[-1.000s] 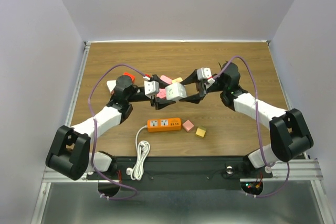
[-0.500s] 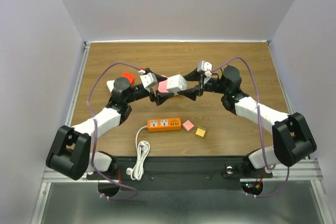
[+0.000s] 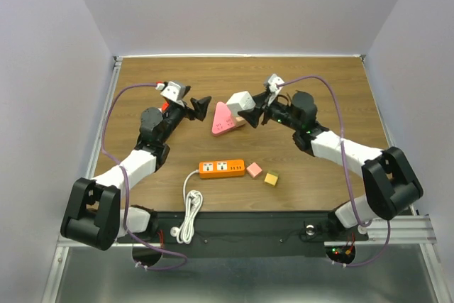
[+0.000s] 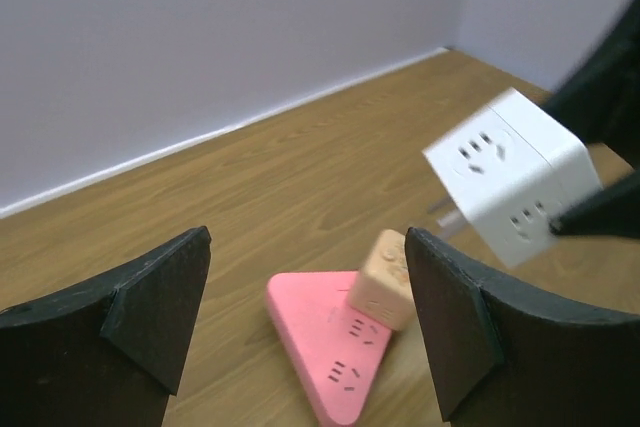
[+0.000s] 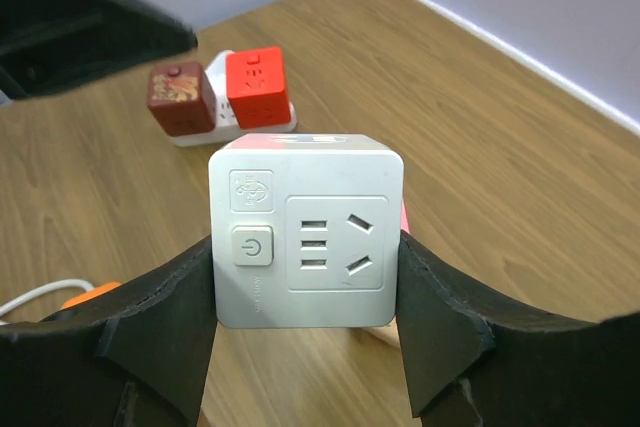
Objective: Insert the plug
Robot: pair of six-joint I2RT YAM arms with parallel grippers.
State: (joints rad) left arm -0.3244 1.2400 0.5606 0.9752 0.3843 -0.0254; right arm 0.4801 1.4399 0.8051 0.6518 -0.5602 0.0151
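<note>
White plug cube (image 5: 305,232) sits clamped between the two fingers of the right hand (image 5: 305,282), lifted off the table (image 3: 326,83) over its middle, toward the far edge. Its switch-and-socket face looks back at the right wrist camera. The fingers press on two opposite side faces, so the grip looks square and firm. From the left wrist view its metal prongs (image 4: 445,215) stick out of the face turned away from the right arm, pointing toward the left edge and tilted somewhat downward. That direction matters most. The pink triangular socket block (image 3: 223,120) lies flat on the table just beside and below the cube, on the side the prongs face. A peach cube (image 4: 382,277) rests on the corner nearest the plug. The orange power strip (image 3: 221,168) lies well apart toward the near edge, its long axis parallel to that edge. The right arm is therefore the one placed to insert. By my judgement the pink block is the likelier socket, though the prongs would have to tip further down to meet its upward-facing slots. The left hand (image 4: 305,257) hovers toward the left edge with its fingers spread wide and nothing between them, facing the block and free to steady it.
</note>
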